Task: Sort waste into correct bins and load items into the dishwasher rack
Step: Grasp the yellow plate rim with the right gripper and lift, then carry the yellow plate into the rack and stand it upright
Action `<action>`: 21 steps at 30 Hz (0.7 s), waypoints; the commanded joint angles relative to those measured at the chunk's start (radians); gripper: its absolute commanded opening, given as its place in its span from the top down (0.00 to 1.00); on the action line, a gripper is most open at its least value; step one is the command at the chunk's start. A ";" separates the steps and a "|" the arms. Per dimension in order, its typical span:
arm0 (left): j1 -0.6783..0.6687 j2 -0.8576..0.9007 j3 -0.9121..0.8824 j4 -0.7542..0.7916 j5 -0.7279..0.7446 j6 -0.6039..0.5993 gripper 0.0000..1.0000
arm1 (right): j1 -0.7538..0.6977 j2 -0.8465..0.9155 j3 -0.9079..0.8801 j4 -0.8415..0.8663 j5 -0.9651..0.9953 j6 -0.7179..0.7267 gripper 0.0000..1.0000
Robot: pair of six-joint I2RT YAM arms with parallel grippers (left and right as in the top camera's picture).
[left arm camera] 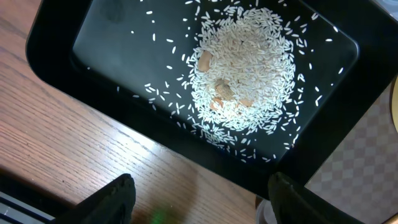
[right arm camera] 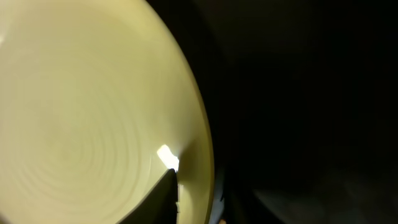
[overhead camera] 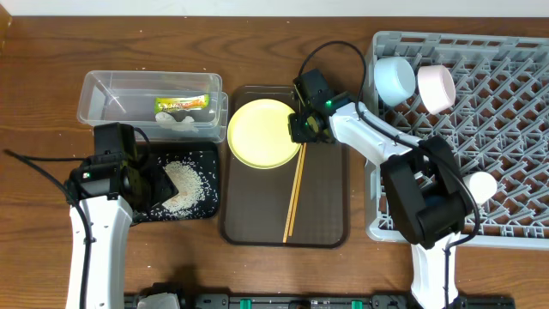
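1. My left gripper hangs released over the near rim of the shallow black rectangular tray. Its two fingers are spread wide, with nothing between them.
2. The loose white rice grains lie heaped in that tray with a few tan scraps on top. Stray grains are scattered across the tray floor.
3. My right gripper sits at the right edge of the round yellow plate. The wrist camera shows one dark finger lying on the plate's top face, just inside the rim. The other finger is hard to make out, so I cannot tell whether the claw has clamped the plate.
4. The plate rests at the far end of the dark brown serving tray. The pair of wooden chopsticks lies lengthwise on this tray, just beside the plate.
5. The clear rectangular plastic tub stands behind the black tray. It holds the green-and-yellow snack wrapper and the small crumpled white tissue.
6. The large grey plastic pegged rack on the right carries the light blue bowl and the pink bowl side by side at its far left corner. The small pale cup sits nearer me in the rack.
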 commanded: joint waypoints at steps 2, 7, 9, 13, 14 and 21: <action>0.006 -0.003 0.006 -0.006 -0.005 -0.009 0.28 | 0.010 0.019 -0.002 0.023 0.014 0.024 0.93; 0.006 -0.003 0.006 -0.007 -0.005 -0.009 0.28 | 0.000 0.004 0.007 0.055 0.020 0.023 0.99; 0.006 -0.003 0.006 -0.006 -0.005 -0.009 0.28 | -0.012 -0.017 0.020 0.048 0.020 0.008 0.99; 0.006 -0.003 0.006 -0.006 -0.005 -0.009 0.28 | -0.042 -0.108 0.040 0.012 0.060 -0.034 0.99; 0.006 -0.003 0.006 -0.006 -0.005 -0.009 0.28 | -0.051 -0.142 0.040 -0.002 0.090 -0.035 0.99; 0.006 -0.003 0.006 -0.006 -0.005 -0.009 0.28 | -0.112 -0.414 0.040 -0.140 0.312 -0.145 0.99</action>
